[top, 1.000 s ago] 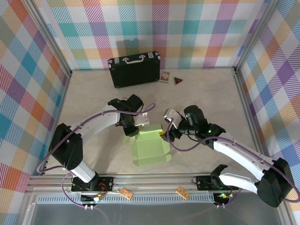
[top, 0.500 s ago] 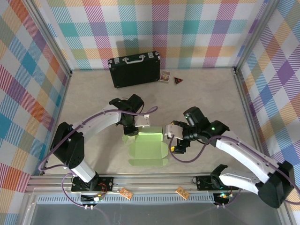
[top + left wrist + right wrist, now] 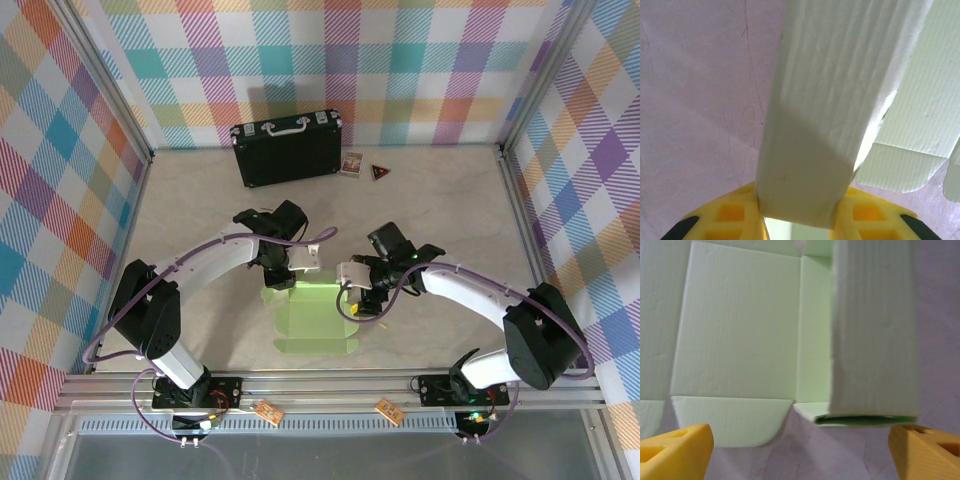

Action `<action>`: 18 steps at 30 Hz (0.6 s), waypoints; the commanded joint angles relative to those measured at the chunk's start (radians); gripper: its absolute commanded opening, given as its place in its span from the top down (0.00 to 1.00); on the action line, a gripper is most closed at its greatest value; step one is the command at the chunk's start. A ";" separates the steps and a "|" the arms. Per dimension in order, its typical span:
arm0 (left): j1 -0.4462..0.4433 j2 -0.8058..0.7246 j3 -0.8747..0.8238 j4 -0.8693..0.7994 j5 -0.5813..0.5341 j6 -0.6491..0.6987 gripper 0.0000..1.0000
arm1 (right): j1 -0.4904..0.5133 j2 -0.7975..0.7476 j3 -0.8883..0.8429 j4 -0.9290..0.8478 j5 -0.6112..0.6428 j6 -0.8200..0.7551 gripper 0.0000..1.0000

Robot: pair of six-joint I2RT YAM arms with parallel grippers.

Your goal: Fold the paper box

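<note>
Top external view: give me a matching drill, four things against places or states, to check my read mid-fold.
Things: 1 pale green thin-card paper box; 2 black hard case with metal handle; 3 left gripper; 4 right gripper.
States: A open at a folded flap; B by the far wall; C shut on a box flap; D on the table, near middle.
Pairs: 1-D, 2-B, 3-C, 4-A.

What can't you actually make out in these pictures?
- Top view: the left gripper covers the paper box at its far edge.
- Top view: two small items beside the black case, too small to name.
- Right wrist view: the bottom edge cuts off most of the right gripper.
</note>
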 commanded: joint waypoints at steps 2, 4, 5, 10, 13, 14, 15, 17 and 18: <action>-0.011 0.012 -0.018 -0.028 -0.016 0.025 0.77 | -0.014 0.047 0.047 0.064 -0.045 -0.039 0.11; -0.013 0.009 -0.020 -0.026 -0.015 0.025 0.77 | -0.018 0.063 0.063 0.069 -0.063 -0.051 0.12; -0.012 0.008 -0.020 -0.026 -0.016 0.024 0.77 | -0.020 0.072 0.070 0.074 -0.072 -0.057 0.12; -0.014 0.003 -0.026 -0.026 -0.025 0.026 0.77 | -0.027 0.115 0.109 0.046 -0.075 -0.107 0.19; -0.014 0.000 -0.027 -0.028 -0.028 0.025 0.77 | -0.033 0.136 0.136 0.002 -0.081 -0.136 0.25; -0.014 0.001 -0.026 -0.027 -0.029 0.025 0.77 | -0.034 0.142 0.142 -0.008 -0.079 -0.143 0.27; -0.014 0.002 -0.027 -0.026 -0.031 0.024 0.77 | -0.035 0.145 0.149 -0.015 -0.082 -0.146 0.28; -0.015 0.004 -0.025 -0.030 -0.035 0.024 0.76 | -0.035 0.151 0.161 -0.031 -0.087 -0.147 0.32; -0.015 0.006 -0.024 -0.030 -0.037 0.023 0.76 | -0.037 0.154 0.166 -0.038 -0.088 -0.149 0.33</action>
